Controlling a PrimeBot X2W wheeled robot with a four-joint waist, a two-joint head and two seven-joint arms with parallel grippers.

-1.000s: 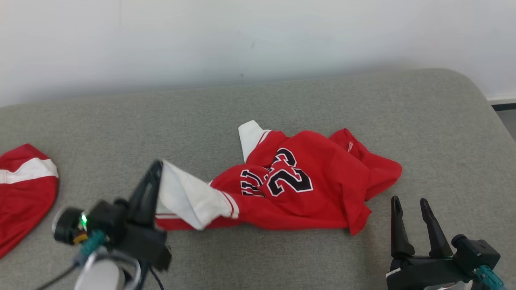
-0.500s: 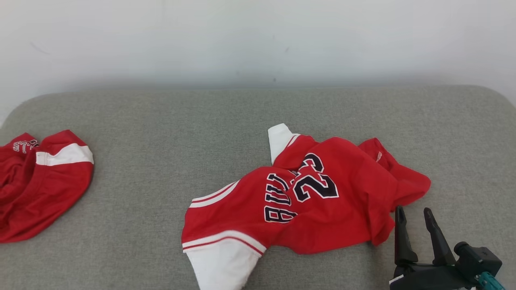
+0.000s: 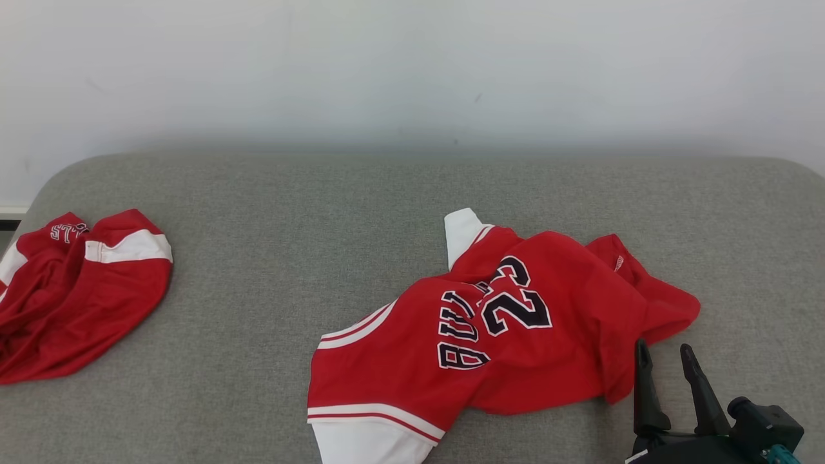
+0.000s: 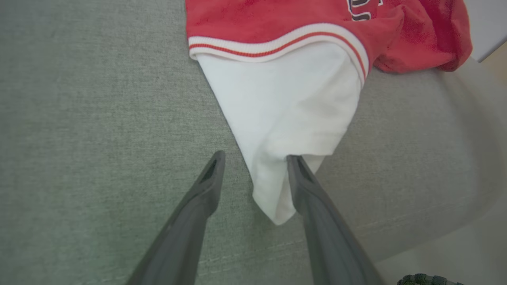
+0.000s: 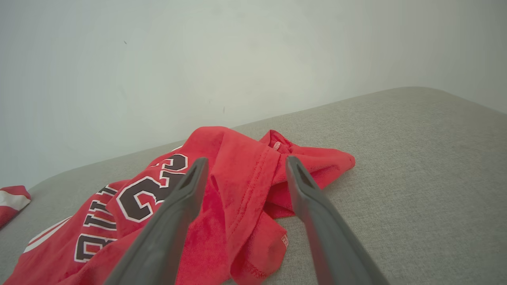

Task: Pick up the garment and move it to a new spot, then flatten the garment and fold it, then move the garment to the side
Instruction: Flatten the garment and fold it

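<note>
The garment (image 3: 515, 335) is a red jersey with black lettering and white sleeves, lying rumpled on the grey cushion (image 3: 271, 219). One white sleeve (image 4: 289, 103) points toward the near edge. My left gripper (image 4: 255, 156) is open, and the sleeve's tip lies slack between its fingers, brushing the right finger (image 4: 313, 198). My right gripper (image 3: 663, 348) stands open at the lower right, just off the jersey's right hem. In the right wrist view the right gripper (image 5: 246, 159) frames the bunched red fabric (image 5: 233, 186) without touching it.
A second red and white garment (image 3: 77, 290) lies at the cushion's far left, its corner also visible as a red patch (image 5: 12, 200). A white wall (image 3: 412, 64) runs behind. The cushion's rounded front edge (image 4: 455, 190) falls away close to the sleeve.
My left gripper, earlier shut on the white sleeve and holding it up, has opened; the sleeve now lies on the cushion. The head view has shifted. The right gripper stays put.
</note>
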